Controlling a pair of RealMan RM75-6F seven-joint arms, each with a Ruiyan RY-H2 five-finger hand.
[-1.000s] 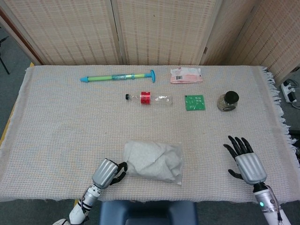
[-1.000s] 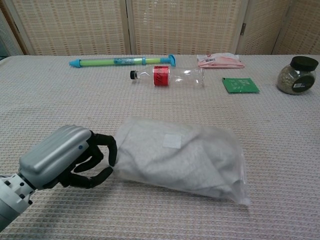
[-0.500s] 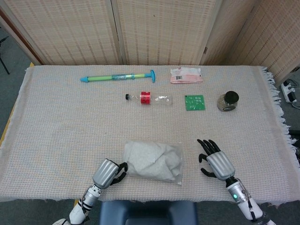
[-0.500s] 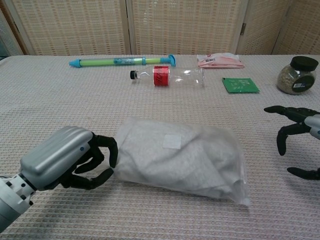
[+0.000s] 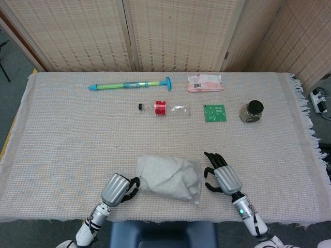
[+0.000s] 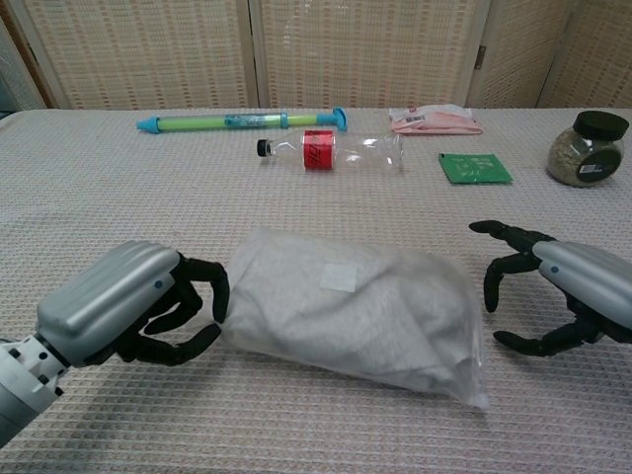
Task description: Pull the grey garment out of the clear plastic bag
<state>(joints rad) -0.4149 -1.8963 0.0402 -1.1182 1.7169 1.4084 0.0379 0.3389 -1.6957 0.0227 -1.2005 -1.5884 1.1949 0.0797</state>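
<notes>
The clear plastic bag (image 5: 169, 176) (image 6: 351, 311) lies near the table's front edge, stuffed with the grey garment (image 6: 326, 321). A white label shows on top of it. My left hand (image 5: 118, 188) (image 6: 128, 306) is at the bag's left end, its dark fingers (image 6: 219, 296) curled onto the plastic and the thumb under the edge, pinching it. My right hand (image 5: 221, 175) (image 6: 553, 286) hovers just right of the bag with its fingers spread and curved towards it, holding nothing and a small gap away from the plastic.
Further back lie a green and blue tube (image 5: 129, 85), a clear bottle with a red label (image 5: 164, 108), a pink packet (image 5: 205, 82), a green packet (image 5: 215, 112) and a dark-lidded jar (image 5: 252, 111). A woven cloth (image 5: 67, 139) covers the table.
My right hand has swept in from the far right to just beside the bag's right end. The left hand keeps its hold, and the bag has shifted slightly left.
</notes>
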